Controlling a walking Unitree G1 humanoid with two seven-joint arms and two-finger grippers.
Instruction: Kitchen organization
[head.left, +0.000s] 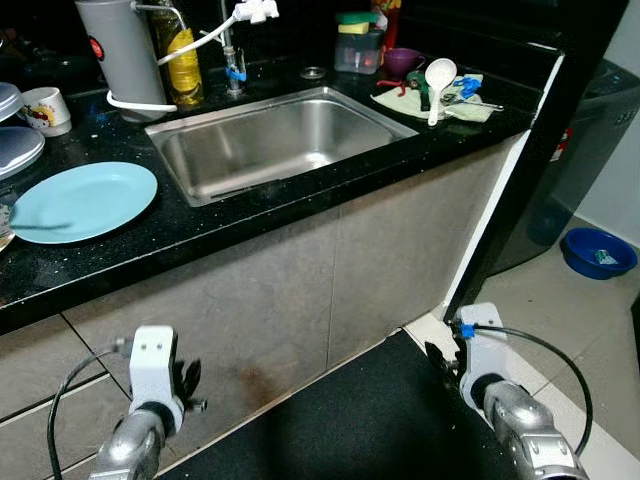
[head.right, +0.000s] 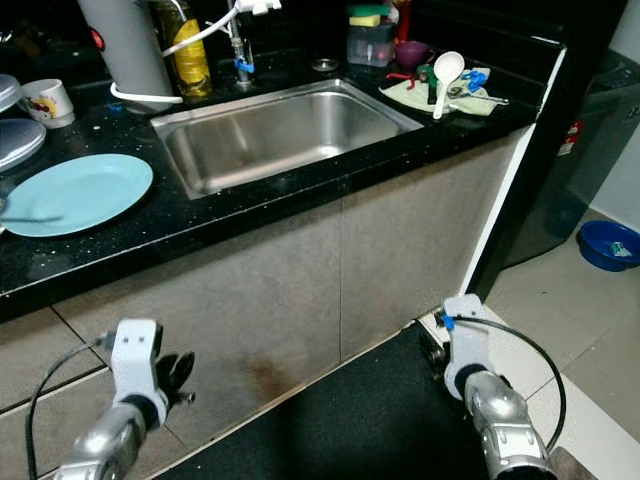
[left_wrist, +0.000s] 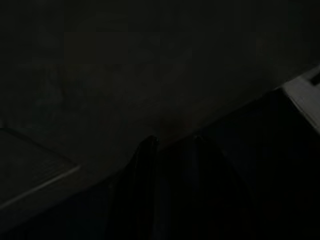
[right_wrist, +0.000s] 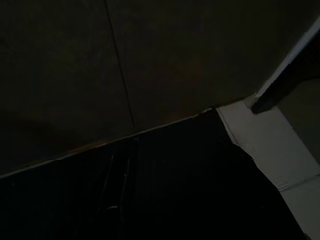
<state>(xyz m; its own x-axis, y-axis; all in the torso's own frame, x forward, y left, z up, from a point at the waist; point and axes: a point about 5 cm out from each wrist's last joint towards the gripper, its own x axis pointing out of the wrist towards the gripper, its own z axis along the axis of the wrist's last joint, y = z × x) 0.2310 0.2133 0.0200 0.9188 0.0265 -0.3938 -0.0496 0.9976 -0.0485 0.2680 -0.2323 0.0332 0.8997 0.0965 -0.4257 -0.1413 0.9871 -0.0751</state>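
A black stone counter (head.left: 120, 250) holds a steel sink (head.left: 270, 140) with nothing in it. A light blue plate (head.left: 80, 200) lies left of the sink. Behind the plate stand a white mug (head.left: 45, 108) and stacked grey dishes (head.left: 15, 150). Right of the sink, a white ladle (head.left: 438, 78) and small utensils rest on a pale cloth (head.left: 455, 105). Both arms hang low before the cabinet front. My left gripper (head.left: 187, 383) is open and holds nothing. My right gripper (head.left: 440, 360) hangs over the dark mat (head.left: 380, 420).
A grey cylinder (head.left: 120, 50), a yellow bottle (head.left: 183, 55) and the tap (head.left: 235, 60) stand behind the sink. A sponge box (head.left: 358, 45) and a purple cup (head.left: 402, 62) are at the back right. A blue bowl (head.left: 598, 252) sits on the tiled floor to the right.
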